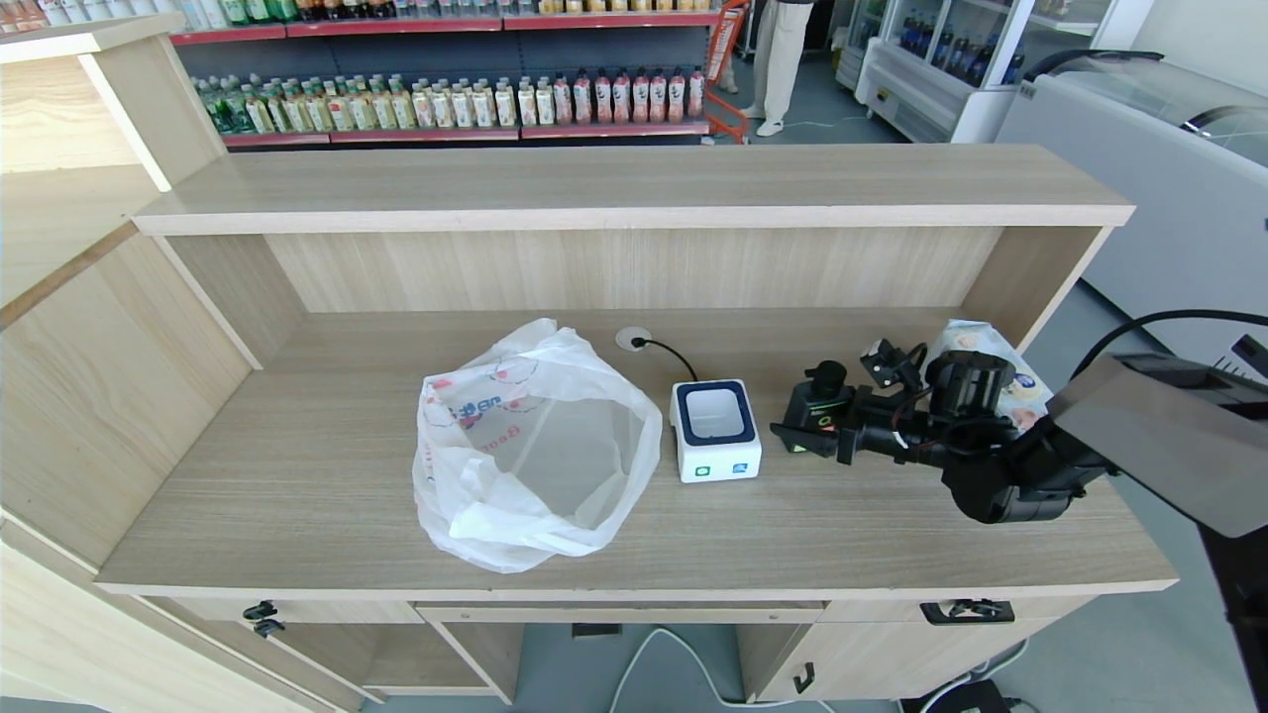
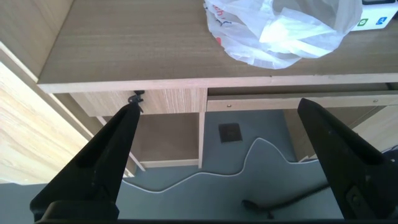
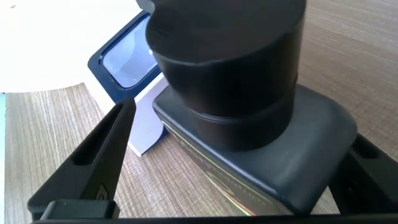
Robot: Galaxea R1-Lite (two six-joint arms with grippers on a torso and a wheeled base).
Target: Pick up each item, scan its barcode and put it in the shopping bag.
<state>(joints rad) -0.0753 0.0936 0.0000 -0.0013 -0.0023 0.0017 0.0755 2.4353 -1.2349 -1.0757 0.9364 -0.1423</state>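
**A:** Where is the item, taking the scanner (image 1: 715, 428) as the mark?

**B:** The black bottle (image 1: 825, 391) stands upright just beside the scanner, on its right. The right gripper (image 1: 807, 426) is around it, one finger on each side. In the right wrist view a strip of counter (image 1: 297, 475) shows between one finger and the bottle's body. I read the jaws as wide and not yet closed on it.

**A:** And the rest?

**B:** The shopping bag (image 1: 535, 446) lies just left of the scanner with its mouth slumped open. A snack packet (image 1: 976, 347) lies farther right of the scanner, past the bottle and nearer the back wall. The left gripper (image 2: 219, 106) hangs below the counter's front edge, well left of the scanner. Its jaws are wide and hold nothing.

**A:** What could go wrong?

**B:** The bottle looks off-centre between the fingers. If they close that way, one pad probably touches first and pushes the bottle over, perhaps against the scanner. The body looks smooth and the shoulder rounded, so a high grip could slip.

**A:** And at the scan?

**B:** I can't see a barcode, so it may face away from the window and need turning. The bag's rim is limp. A low carry could snag the rim and fold the mouth shut.
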